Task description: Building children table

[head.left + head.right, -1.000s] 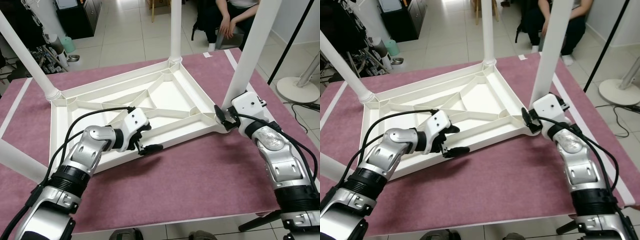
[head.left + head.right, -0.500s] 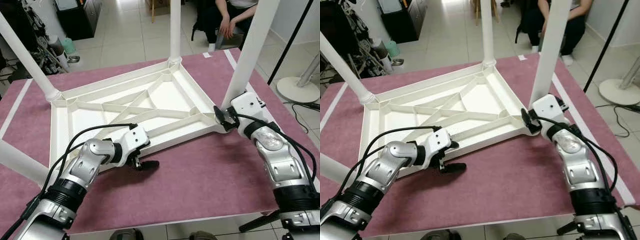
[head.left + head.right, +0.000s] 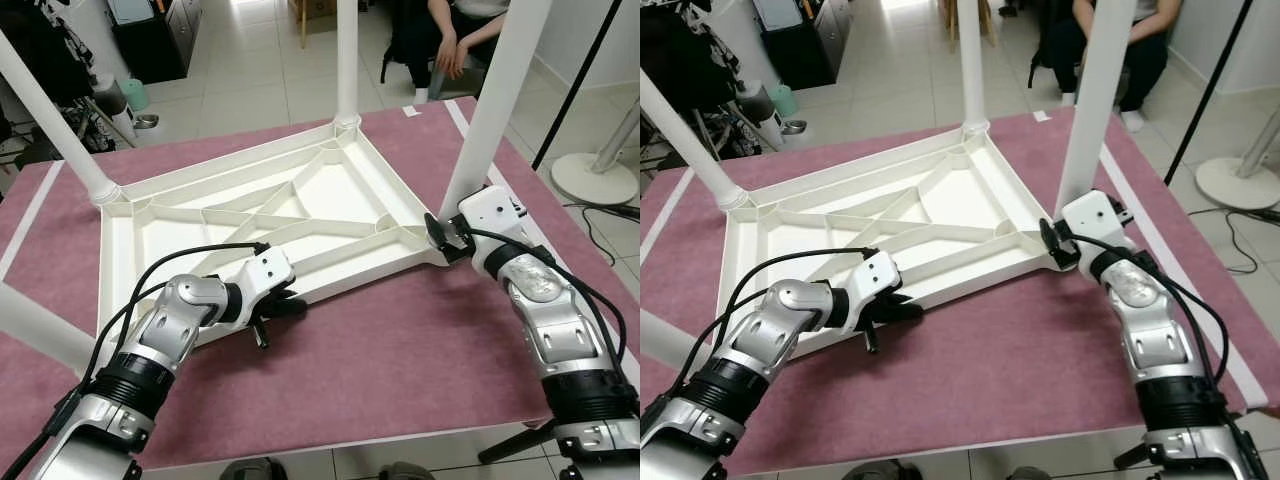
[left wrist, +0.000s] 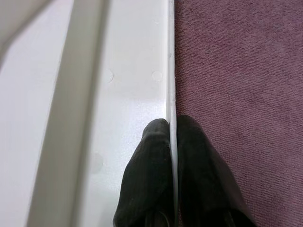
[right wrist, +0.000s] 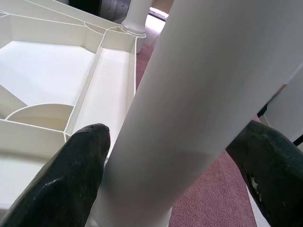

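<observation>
The white children's table top [image 3: 330, 195] lies upside down on a maroon mat [image 3: 400, 350]. Its legs stand up at the far left [image 3: 60, 120], the far middle [image 3: 347, 60] and the near right [image 3: 495, 100]; a fourth leg [image 3: 35, 325] slants off at the near left. My left gripper [image 3: 272, 315] is at the top's near rim. In the left wrist view the left gripper [image 4: 171, 125] is shut on that thin rim, one finger on each side. My right gripper [image 3: 445, 240] is shut on the base of the near right leg, and the right wrist view shows its fingers [image 5: 85, 161] clasping the leg [image 5: 189, 94].
A person [image 3: 450, 30] sits on a chair beyond the mat's far edge. A fan stand base [image 3: 590, 175] and a black pole [image 3: 590, 70] are at the right on the tiled floor. Dark clutter and a cabinet [image 3: 150, 35] stand at the back left.
My left gripper came down a little onto the top's near rim and shut on it. The right arm has stayed put.
</observation>
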### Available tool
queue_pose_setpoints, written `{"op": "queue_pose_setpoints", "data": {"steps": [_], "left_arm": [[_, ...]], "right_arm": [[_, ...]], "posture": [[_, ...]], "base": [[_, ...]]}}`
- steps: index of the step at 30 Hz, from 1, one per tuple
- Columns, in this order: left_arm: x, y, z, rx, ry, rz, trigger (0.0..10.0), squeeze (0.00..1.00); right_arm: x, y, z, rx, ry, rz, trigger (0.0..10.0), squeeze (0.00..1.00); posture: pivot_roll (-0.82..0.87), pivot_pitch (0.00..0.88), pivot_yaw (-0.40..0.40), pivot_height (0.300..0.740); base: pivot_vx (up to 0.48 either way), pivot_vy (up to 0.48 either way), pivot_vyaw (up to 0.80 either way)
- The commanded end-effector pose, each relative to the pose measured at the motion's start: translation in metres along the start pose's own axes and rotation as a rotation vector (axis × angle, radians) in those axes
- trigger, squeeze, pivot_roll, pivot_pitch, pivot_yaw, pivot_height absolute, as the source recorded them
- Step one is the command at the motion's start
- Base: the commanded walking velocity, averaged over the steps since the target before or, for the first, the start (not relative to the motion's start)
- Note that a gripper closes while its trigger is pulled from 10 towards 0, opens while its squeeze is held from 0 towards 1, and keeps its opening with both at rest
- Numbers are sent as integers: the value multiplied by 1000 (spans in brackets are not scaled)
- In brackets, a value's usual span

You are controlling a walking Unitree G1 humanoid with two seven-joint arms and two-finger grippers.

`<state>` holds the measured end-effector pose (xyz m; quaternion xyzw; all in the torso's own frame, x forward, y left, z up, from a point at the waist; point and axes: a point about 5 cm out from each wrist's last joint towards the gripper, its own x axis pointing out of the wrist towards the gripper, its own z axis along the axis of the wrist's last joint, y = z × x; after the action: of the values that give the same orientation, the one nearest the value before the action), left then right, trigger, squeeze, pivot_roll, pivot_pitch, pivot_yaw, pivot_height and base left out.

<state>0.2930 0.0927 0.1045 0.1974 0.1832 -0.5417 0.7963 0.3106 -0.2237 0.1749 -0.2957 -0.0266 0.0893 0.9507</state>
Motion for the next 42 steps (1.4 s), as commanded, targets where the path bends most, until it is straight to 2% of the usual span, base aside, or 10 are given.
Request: {"op": "queue_pose_setpoints", "data": {"steps": [1, 14, 22, 24, 25, 26, 27, 32, 35, 42], "left_arm": [[-12, 11, -18, -52, 71, 160, 0, 0], [-50, -3, -28, -132, 88, 223, 0, 0], [-86, 19, -22, -144, 38, 390, 0, 0], [-87, 20, -22, -144, 41, 401, 0, 0], [-90, 23, -23, -144, 48, 411, 471, 0], [-91, 25, -25, -135, 59, 413, 6078, 0], [-91, 25, -27, -123, 75, 406, 10000, 0], [-85, 25, -33, -88, 133, 423, 10000, 0], [-80, 36, -44, 29, 280, 557, 10000, 0], [-63, 30, -18, -44, 107, 516, 10000, 0]], "right_arm": [[-1, 0, -12, -10, 63, -18, 10000, 0], [17, 16, -5, 8, 10, 67, 10000, 0], [36, 69, 48, 151, -239, 433, 10000, 0], [36, 72, 51, 162, -249, 452, 10000, 0], [36, 77, 55, 173, -266, 486, 10000, 0], [35, 81, 58, 176, -278, 512, 10000, 0], [34, 87, 61, 179, -288, 540, 10000, 0], [30, 98, 64, 200, -305, 599, 10000, 0], [24, 110, 63, 245, -318, 669, 10000, 0], [19, 114, 61, 239, -315, 661, 10000, 0]], "posture": [[-43, 0, 159, 740], [-5, 0, 133, 740], [39, 0, 70, 740], [39, 0, 70, 740], [43, 0, 64, 740], [43, 0, 64, 740], [47, 0, 60, 740], [47, 0, 55, 740], [40, 0, 52, 740], [31, 0, 53, 740]], "base": [[0, 0, 0], [0, 0, 0], [0, 0, 0], [0, 0, 0], [0, 0, 0], [0, 0, 0], [0, 0, 0], [0, 0, 0], [0, 0, 0], [0, 0, 0]]}}
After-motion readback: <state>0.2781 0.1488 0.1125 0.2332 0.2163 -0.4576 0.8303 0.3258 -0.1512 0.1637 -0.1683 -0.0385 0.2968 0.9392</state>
